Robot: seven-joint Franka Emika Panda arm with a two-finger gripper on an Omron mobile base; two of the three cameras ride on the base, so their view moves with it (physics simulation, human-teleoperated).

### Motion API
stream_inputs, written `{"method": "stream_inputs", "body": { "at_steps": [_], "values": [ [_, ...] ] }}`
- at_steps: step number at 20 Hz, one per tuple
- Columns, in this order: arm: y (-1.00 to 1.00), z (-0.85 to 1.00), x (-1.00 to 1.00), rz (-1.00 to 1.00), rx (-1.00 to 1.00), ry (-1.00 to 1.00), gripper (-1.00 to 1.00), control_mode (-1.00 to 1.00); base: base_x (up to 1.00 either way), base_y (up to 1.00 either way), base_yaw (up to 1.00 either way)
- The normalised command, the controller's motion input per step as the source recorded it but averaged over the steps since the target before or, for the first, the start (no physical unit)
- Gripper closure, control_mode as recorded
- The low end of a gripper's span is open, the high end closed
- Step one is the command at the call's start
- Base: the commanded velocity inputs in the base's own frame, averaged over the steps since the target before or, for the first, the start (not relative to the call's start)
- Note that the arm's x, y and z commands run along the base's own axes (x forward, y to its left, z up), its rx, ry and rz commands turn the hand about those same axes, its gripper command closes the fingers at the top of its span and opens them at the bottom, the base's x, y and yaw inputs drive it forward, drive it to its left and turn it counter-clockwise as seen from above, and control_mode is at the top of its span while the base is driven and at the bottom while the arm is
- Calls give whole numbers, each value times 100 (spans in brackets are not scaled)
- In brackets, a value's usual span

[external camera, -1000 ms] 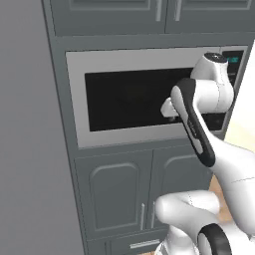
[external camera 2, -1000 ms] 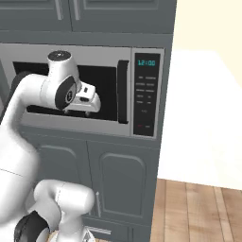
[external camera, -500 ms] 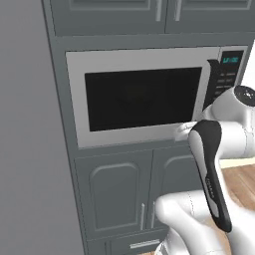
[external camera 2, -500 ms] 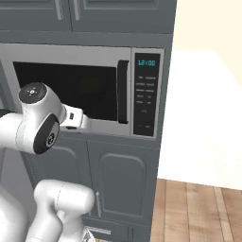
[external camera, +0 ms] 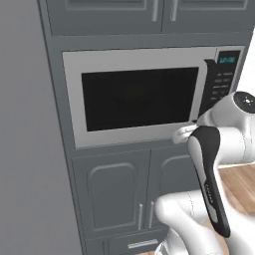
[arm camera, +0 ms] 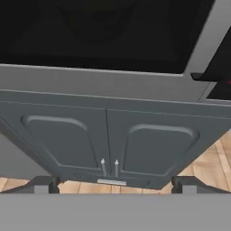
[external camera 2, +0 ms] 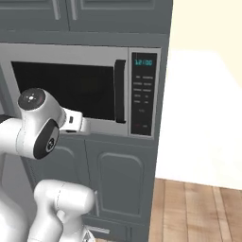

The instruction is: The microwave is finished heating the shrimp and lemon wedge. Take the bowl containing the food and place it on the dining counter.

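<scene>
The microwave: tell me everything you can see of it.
The microwave is a wide built-in oven set flush in grey cabinetry, above a pair of panelled doors. It has a silver steel-looking frame, a large black glass door, shut, and a black vertical handle at the door's right edge. Right of that sits a dark keypad with a lit cyan display. Nothing touches it.

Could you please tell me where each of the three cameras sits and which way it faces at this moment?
Left base view: behind the arm on its left, facing the shut microwave; the white arm rises at lower right.
Right base view: behind on the right, facing the microwave's keypad side; the arm stands at lower left.
Hand view: on the hand, aimed at the lower cabinet doors; the open pincer shows at the bottom.
All three share the microwave and those cabinet doors.
</scene>
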Motion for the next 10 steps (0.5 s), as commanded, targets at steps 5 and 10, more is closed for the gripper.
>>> {"method": "stream_inputs", "body": {
  "at_steps": [5, 10],
  "values": [
    [0, 0, 0, 0, 0, 0, -100, 100, -51, -53, 0],
    [0, 0, 0, 0, 0, 0, -100, 100, -64, -42, 0]
  ]
}}
